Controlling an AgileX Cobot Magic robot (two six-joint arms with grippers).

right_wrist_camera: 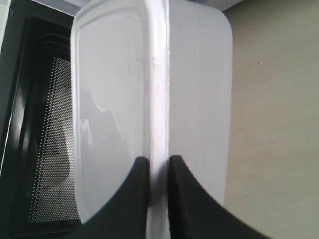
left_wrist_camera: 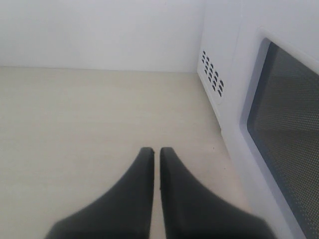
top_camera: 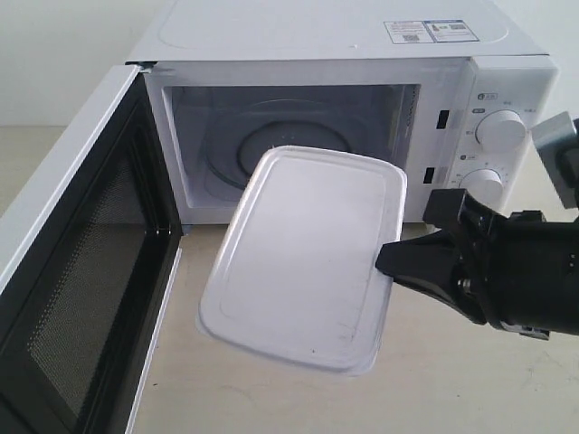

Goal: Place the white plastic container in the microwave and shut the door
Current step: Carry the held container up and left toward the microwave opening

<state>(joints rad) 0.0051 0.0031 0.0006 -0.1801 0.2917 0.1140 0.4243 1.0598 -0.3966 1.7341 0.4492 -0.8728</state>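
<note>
The white plastic container (top_camera: 303, 253) hangs in the air just in front of the microwave (top_camera: 335, 108), tilted, with its far end level with the cavity mouth. My right gripper (top_camera: 387, 259) is shut on the rim of its near right edge; the right wrist view shows the two black fingers clamping that rim (right_wrist_camera: 158, 99). The door (top_camera: 77, 262) stands swung wide open on the left, its black mesh inner face towards me. Inside the cavity lies the glass turntable (top_camera: 226, 145). My left gripper (left_wrist_camera: 156, 152) is shut and empty, low over the table beside the door's outer face (left_wrist_camera: 284, 129).
The two round knobs (top_camera: 499, 129) are on the microwave's right panel, close above my right arm. Beige tabletop (top_camera: 434, 380) spreads in front of the microwave. A white wall (left_wrist_camera: 99, 30) stands behind the table. Vent holes (left_wrist_camera: 212, 74) mark the microwave's side.
</note>
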